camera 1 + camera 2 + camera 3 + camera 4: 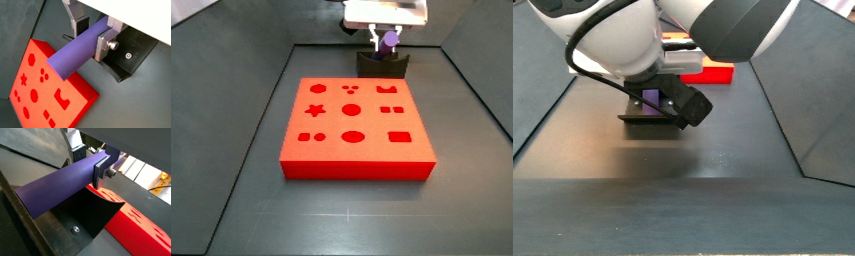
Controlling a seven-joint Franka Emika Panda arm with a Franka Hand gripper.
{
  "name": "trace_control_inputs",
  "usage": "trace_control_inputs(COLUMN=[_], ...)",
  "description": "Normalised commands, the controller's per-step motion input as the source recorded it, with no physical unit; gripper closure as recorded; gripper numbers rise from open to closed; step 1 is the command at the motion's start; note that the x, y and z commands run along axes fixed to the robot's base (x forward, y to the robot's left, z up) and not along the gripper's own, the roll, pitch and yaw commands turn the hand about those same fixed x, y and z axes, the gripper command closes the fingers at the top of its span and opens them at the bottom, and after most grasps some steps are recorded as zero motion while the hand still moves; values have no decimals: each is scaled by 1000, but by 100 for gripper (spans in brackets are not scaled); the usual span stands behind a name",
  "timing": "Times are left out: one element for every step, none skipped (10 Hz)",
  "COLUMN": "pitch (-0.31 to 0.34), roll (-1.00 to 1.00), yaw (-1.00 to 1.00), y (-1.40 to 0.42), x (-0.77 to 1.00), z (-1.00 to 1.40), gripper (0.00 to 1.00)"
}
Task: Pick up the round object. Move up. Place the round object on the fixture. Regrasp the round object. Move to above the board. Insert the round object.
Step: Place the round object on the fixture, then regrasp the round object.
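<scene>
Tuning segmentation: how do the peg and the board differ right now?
The peg is purple, long and round; the board is red, flat, rectangular, with shaped holes. The peg sits clamped in the gripper jaws above the fixture; the board lies on the floor. Both look plain and matte.

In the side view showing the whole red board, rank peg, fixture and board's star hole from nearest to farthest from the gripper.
1. Purple peg, held between the fingers of the gripper.
2. Dark fixture, directly beneath.
3. Star hole, on the board, well forward.
</scene>
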Motion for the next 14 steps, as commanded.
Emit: trace_control_inputs(pitch=[-39, -45, -51, -53, 0, 0, 66, 63, 56, 50, 43, 30, 21, 16], roll=[-95, -91, -93, -92, 0, 0, 39, 50, 54, 51, 47, 35, 29, 25], yaw=[-135, -129, -126, -113, 0, 0, -51, -47, -44, -44, -44, -42, -38, -34], y=[171, 192, 195, 197, -500, 0, 0, 2, 3, 6, 6, 10, 13, 13], x=[88, 84, 96, 96, 0, 0, 0, -2, -10, -19, -27, -32, -32, -29], z=[-552, -550, -529, -520, -167, 0, 1000, 1000, 1000, 1000, 1000, 871, 678, 423], gripper=[100, 100, 100, 100, 100, 0, 0, 0, 0, 0, 0, 0, 0, 0])
